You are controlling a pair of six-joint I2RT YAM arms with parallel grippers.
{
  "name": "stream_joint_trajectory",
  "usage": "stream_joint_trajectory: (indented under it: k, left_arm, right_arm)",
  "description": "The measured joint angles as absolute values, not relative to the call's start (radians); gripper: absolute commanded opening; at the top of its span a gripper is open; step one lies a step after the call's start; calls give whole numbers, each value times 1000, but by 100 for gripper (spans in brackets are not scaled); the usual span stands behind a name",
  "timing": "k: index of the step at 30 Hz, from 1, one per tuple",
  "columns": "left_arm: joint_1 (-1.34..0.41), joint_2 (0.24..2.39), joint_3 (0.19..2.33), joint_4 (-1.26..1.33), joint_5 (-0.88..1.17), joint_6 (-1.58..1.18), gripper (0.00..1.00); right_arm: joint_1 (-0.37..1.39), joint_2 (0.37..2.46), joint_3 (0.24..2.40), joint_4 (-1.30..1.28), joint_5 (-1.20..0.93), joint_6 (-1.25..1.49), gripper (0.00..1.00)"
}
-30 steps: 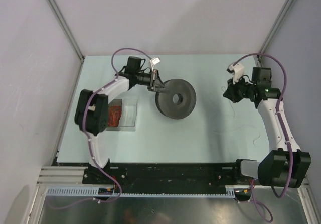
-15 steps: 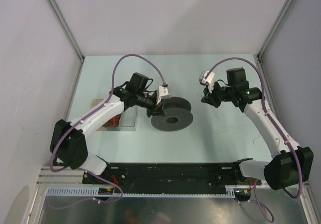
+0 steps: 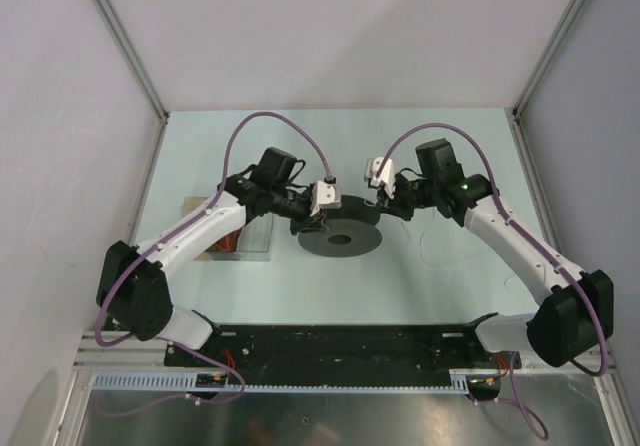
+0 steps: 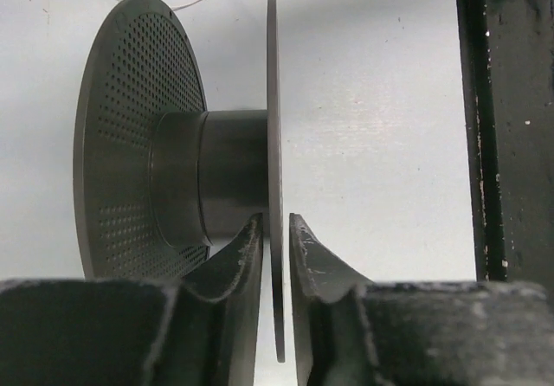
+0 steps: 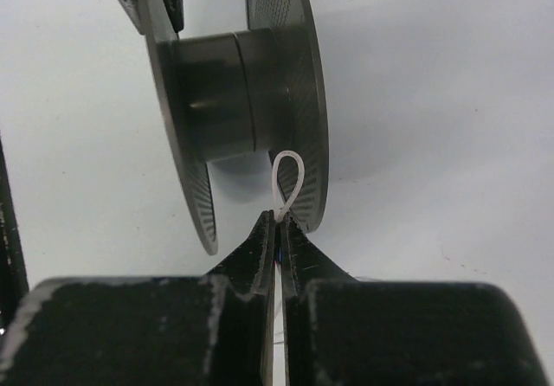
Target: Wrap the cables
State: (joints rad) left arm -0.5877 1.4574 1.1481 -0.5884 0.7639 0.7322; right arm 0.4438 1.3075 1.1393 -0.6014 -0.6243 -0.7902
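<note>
White and thin as a thread, the cable makes a tiny loop that pokes out of the right gripper.

Far left on the pale table sits a clear box with red things inside, just beside the left arm. Next comes the left gripper. Its jaws are open a tiny bit, one on each side of a thin rim of the black spool, and they seem not to squeeze it. The spool is in the middle of the table, between the two grippers.

On its right, the right gripper is closed tight, pinching the loop near the spool's other rim. More cable may trail on the table farther right, but it is too faint to be sure. Open table shows behind the spool and at the far right. Walls stand close on three sides.
</note>
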Motion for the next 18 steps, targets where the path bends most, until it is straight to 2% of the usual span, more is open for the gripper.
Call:
stream_joint_trajectory:
  k: [4, 6, 13, 18]
  left_arm:
    - [-588, 1454, 1151, -587, 761, 750, 64]
    - [-581, 1443, 1156, -587, 759, 750, 73]
    - [-496, 1327, 1246, -593, 786, 715, 79]
    - [-403, 1343, 1345, -570, 829, 672, 76]
  right_arm:
    - [471, 1343, 1139, -568, -605, -801, 0]
    - [481, 1353, 1139, -555, -595, -813, 0]
    - [508, 1356, 1139, -538, -579, -854, 0]
    - [554, 1365, 1140, -520, -540, -869, 0]
